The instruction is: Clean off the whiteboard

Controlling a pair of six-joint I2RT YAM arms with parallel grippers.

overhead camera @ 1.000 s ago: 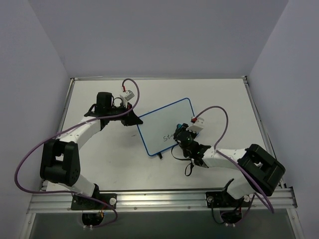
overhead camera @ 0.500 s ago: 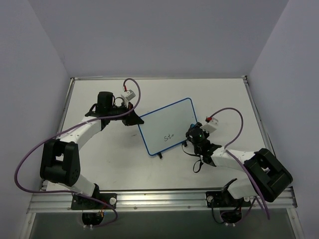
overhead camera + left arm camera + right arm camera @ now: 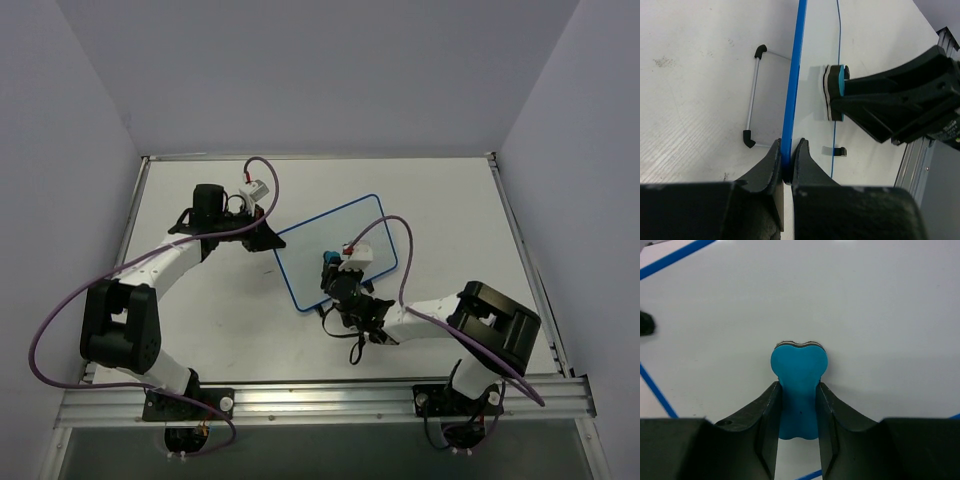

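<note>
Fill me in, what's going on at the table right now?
The left fingers are shut on the blue rim of the whiteboard, bracing it. The right fingers grip a small blue eraser and press it against the board's face, apparently mid-wipe. No writing shows on the parts of the board in view.

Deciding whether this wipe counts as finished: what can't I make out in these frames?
- Top view: the near part of the whiteboard is covered by the right gripper and its wrist, so any ink there is hidden.
- Right wrist view: the eraser covers the patch behind it.
- Left wrist view: the left gripper sees the whiteboard at a slant, with part of its face hidden by the eraser.
</note>
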